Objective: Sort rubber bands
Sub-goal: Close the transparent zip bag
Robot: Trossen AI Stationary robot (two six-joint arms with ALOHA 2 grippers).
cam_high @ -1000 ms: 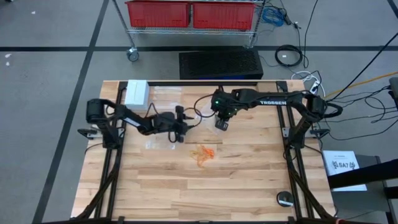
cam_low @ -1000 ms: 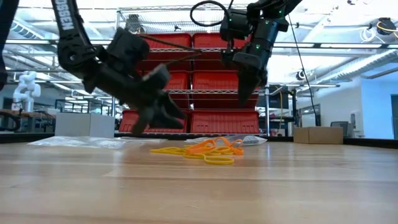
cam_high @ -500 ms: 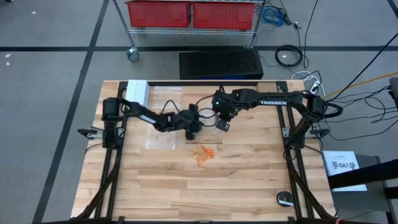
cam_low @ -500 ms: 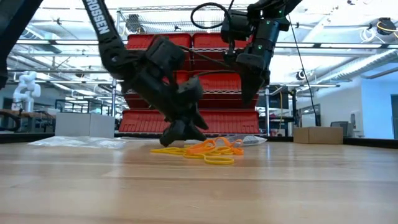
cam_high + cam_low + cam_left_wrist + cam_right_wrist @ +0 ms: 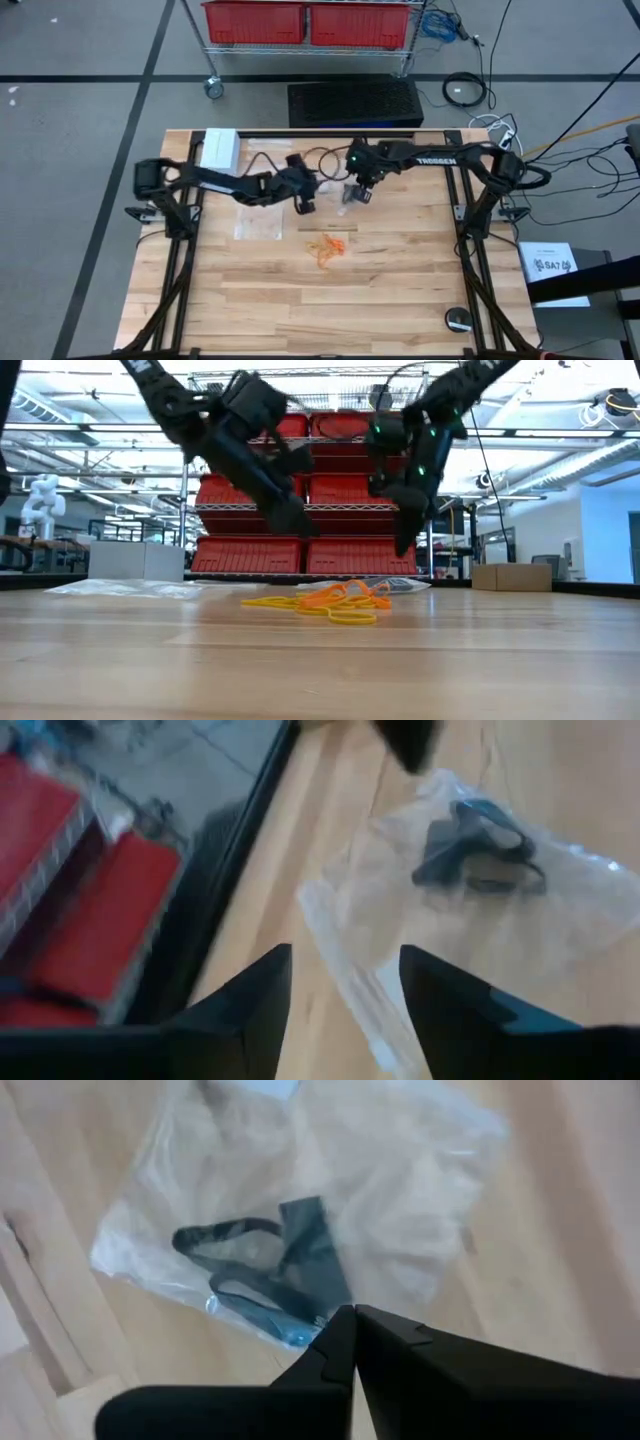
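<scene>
Here the rubber bands [image 5: 329,247] lie heaped mid-bench, toward the near edge from both grippers. The left gripper [image 5: 303,206], fingers released, hovers slightly nearer; the right gripper [image 5: 352,196], fingers clenched on nothing visible, hangs over a clear bag [image 5: 300,1210].

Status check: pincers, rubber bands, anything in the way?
Left pincer open, empty. Right pincer shut above a clear bag with black bands. Orange rubber bands loose on table, unobstructed.

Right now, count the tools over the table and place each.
2. The left tool, open, hangs over the table beside the right tool, shut, by a clear bag. Both are beyond the rubber bands.
</scene>
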